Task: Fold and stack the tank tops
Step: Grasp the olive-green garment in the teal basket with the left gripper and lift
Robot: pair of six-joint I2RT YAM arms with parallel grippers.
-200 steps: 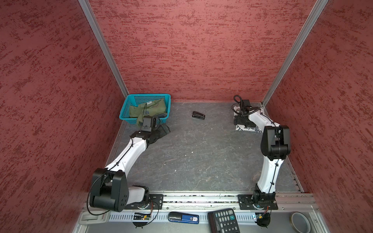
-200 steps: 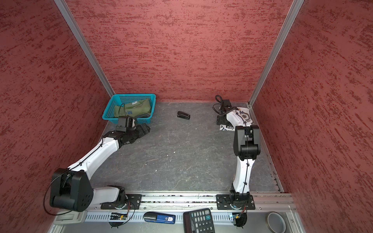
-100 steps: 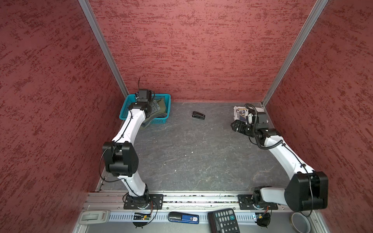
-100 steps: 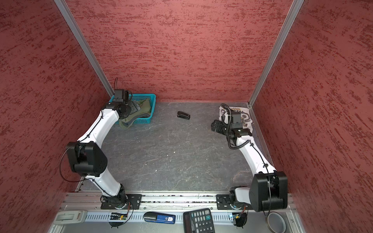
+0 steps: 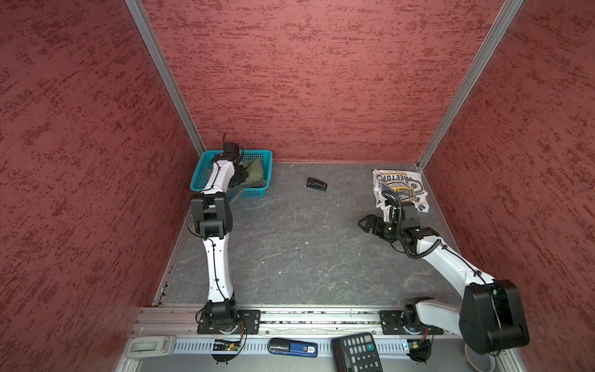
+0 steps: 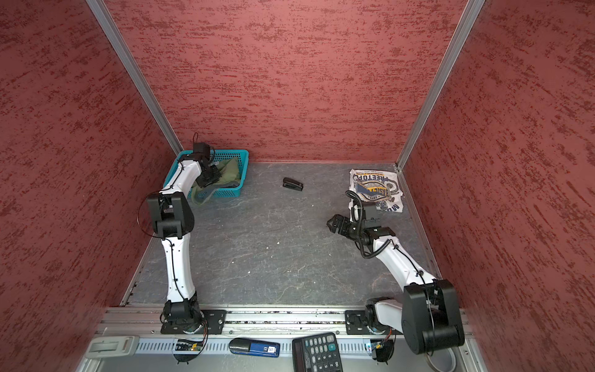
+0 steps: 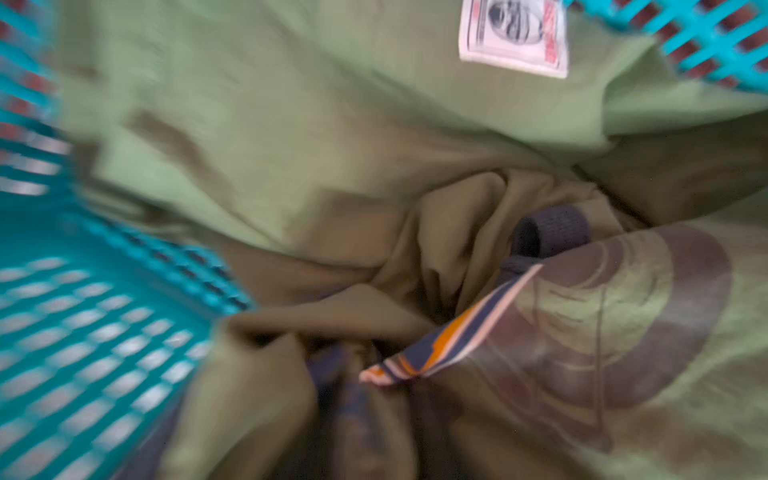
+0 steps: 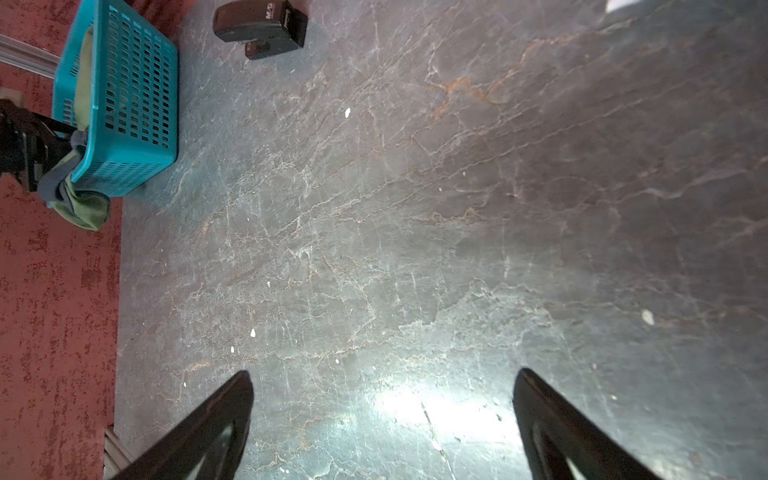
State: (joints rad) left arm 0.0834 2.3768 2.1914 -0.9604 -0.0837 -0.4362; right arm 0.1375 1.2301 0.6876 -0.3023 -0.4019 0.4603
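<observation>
A: Where's the olive green cloth tank top (image 5: 254,167)?
B: Crumpled in the teal plastic basket (image 5: 251,192), left gripper (image 5: 240,176) closed among its folds; right gripper (image 8: 382,415) gaping, empty
A: Handling?
B: Soft, light; pinch the dark trim (image 7: 552,232)

olive green tank top (image 7: 291,124) with dark grey-blue trim; white tank top (image 5: 401,190) printed blue and yellow; teal lattice basket (image 5: 254,192); grey veined table (image 5: 289,241).

Folded white tank top (image 5: 399,190) lies emblem-up at centre right; olive green tank top (image 5: 255,167) sits crumpled in a basket (image 5: 254,192), centre left.
</observation>
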